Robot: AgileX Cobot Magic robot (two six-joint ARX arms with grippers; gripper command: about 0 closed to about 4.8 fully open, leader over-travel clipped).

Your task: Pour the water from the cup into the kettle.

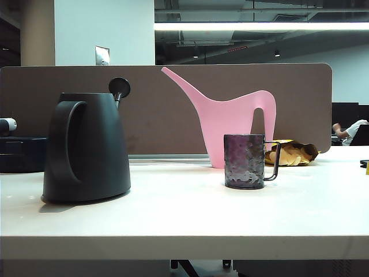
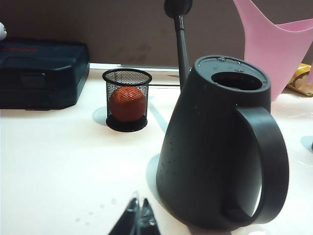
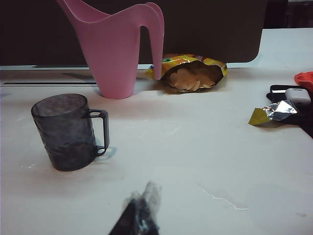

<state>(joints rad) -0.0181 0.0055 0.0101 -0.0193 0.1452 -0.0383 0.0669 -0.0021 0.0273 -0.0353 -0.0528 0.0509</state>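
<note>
The black kettle [image 1: 86, 147] stands upright on the white table [image 1: 184, 219], and it is the thing to place the rest by. The cup [image 1: 245, 161], a dark purple bumpy glass mug, stands upright well to the right of the kettle in the exterior view, with its thin handle turned away from the kettle. The pink watering can [image 1: 230, 124] stands behind the cup, farther back than the kettle. No arm shows in the exterior view. The left wrist view shows the kettle's open round hole on top and, behind the kettle, a black mesh pot [image 2: 127, 100] with an orange ball [image 2: 127, 104] inside, plus a dark blue tool case [image 2: 41, 73] with red writing too blurry to read. The left gripper [image 2: 137, 218] hovers above the table, near the kettle, fingertips pressed together and holding nothing. The right wrist view shows an open yellow bag of chips [image 3: 193, 76] beside the watering can, far from the kettle, and a crumpled foil wrapper [image 3: 271, 115]. The right gripper [image 3: 142, 213] hovers near the cup, fingers closed and empty.
</note>
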